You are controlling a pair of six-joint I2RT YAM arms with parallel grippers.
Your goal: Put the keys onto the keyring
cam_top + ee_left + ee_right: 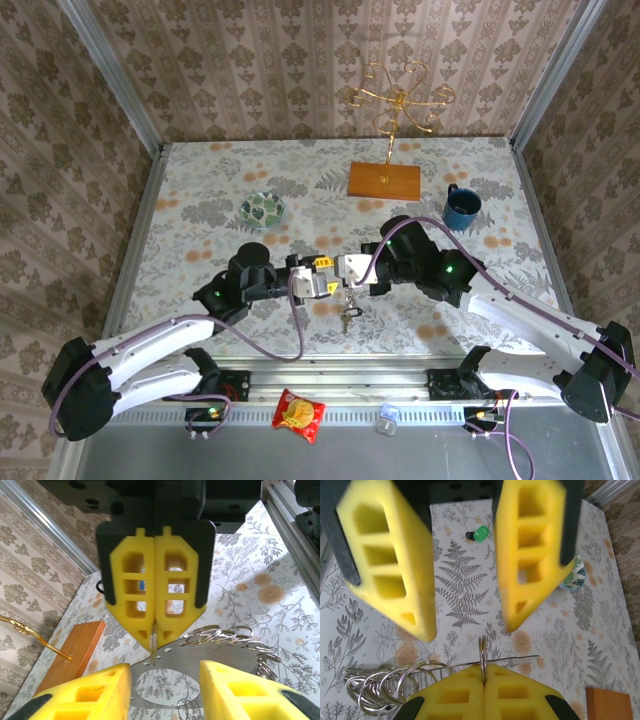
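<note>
So, a handover looks underway: the keyring (pixel 483 652) is pinched in the closed right claw (pixel 484 669), keys (pixel 347 318) dangling just below. The left claw (pixel 165 672) is partly open, nothing gripped. Next, the left claw must close on the keyring.

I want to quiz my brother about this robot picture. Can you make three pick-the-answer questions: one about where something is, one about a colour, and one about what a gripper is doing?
1. Where is the blue mug?
A) right of the wooden base
B) inside the bowl
C) in a gripper

2. What colour are the gripper fingers?
A) red
B) yellow
C) white

3. What is the right gripper doing?
A) it is wide open
B) it is shut on a metal ring
C) it is holding the mug

Answers:
1 A, the mug stands just right of the base.
2 B, both pairs are yellow.
3 B, its fingers meet with the ring pinched between them.
</note>
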